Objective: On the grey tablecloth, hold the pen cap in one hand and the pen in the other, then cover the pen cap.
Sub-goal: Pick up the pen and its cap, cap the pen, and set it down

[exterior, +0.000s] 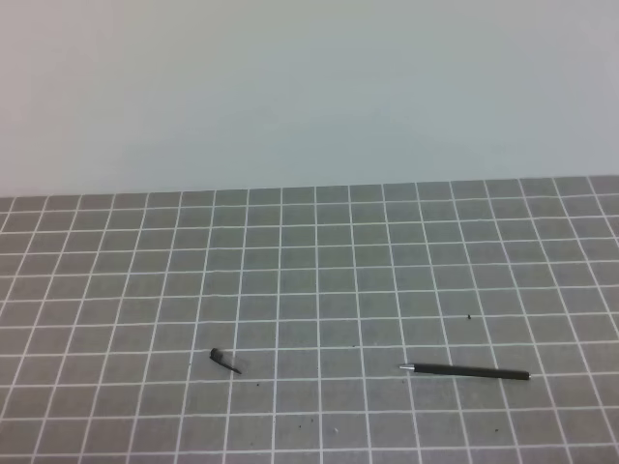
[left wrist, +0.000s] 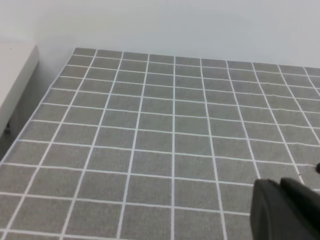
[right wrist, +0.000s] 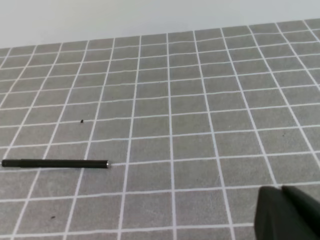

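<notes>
The pen cap (exterior: 224, 361), small and black with a thin clip, lies on the grey tablecloth (exterior: 309, 271) at the front left. The pen (exterior: 467, 370) lies flat at the front right with its silvery tip pointing left toward the cap. In the right wrist view the pen (right wrist: 55, 163) lies at the left, well away from my right gripper (right wrist: 281, 190), whose fingers are together and hold nothing. My left gripper (left wrist: 281, 183) is shut and empty above bare cloth (left wrist: 150, 125). Neither gripper appears in the exterior high view.
A plain white wall (exterior: 309, 87) rises behind the cloth's far edge. In the left wrist view a white ledge (left wrist: 15, 75) stands beyond the cloth's left edge. A few tiny dark specks (exterior: 469, 316) dot the cloth.
</notes>
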Robot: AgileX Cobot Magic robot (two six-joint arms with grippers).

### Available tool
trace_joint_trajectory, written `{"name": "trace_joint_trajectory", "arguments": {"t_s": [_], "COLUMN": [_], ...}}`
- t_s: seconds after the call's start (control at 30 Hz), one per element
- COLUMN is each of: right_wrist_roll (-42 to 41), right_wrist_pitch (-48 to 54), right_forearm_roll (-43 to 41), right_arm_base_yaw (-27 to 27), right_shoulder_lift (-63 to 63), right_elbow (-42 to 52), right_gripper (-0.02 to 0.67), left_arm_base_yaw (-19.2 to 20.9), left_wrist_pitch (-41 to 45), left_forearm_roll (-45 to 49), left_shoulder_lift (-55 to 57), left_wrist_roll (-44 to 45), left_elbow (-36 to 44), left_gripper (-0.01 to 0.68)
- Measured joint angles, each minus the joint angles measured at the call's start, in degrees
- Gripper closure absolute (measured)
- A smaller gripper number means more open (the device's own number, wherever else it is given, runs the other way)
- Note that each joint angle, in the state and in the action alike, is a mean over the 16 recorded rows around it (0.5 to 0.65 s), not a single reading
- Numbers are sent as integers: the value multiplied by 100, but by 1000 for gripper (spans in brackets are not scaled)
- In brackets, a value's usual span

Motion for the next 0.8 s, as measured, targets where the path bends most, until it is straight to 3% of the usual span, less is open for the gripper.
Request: {"name": "trace_joint_trajectory", "arguments": {"t_s": [0.8], "right_wrist_roll": [0], "right_wrist_pitch": [0], "right_forearm_roll": [0], "right_arm_base_yaw": [0], "right_shoulder_lift": [0], "right_elbow": [0], "right_gripper": [657], "left_arm_base_yaw": [0], "left_wrist_pitch": [0], "left_forearm_roll": [0], "left_shoulder_lift": [0], "left_wrist_roll": [0], "left_elbow": [0], "left_gripper": [673]}}
